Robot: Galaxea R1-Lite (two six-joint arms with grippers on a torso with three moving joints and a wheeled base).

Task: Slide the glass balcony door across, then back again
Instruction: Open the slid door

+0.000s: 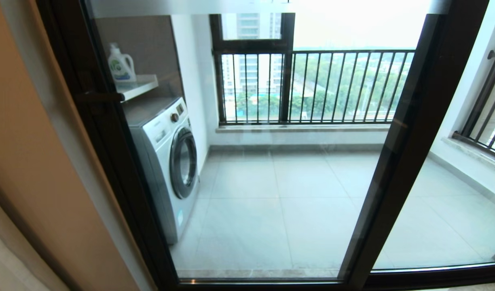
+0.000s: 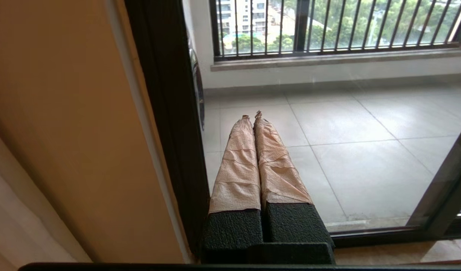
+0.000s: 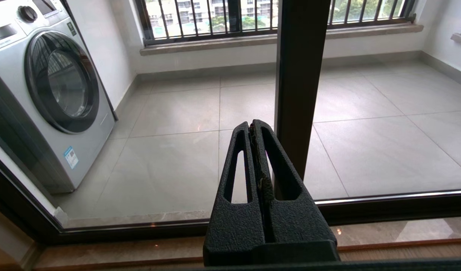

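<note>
left wrist view has the left gripper [image 2: 252, 114] with its taped fingers [image 2: 238, 165] pressed together, holding nothing, pointing through the glass toward the balcony floor. just beside them runs the dark upright [image 2: 166, 113] at the wall-side edge of the glass balcony door [image 1: 247, 169], its long axis vertical. right wrist view shows the right gripper [image 3: 253, 126] also closed and empty, near the other dark upright [image 3: 300, 82], which stands just beyond its tips. head view shows neither arm; the door fills the opening from the wall side to the slanting dark post [image 1: 405, 133], apparently shut, with the small lever handle [image 1: 104, 97] on the upright by the wall. that handle lies above the left fingers, so the left arm looks nearer to it; the slide would run sideways, away from the wall. washing machine [image 1: 166, 161] stands behind the glass.
</note>
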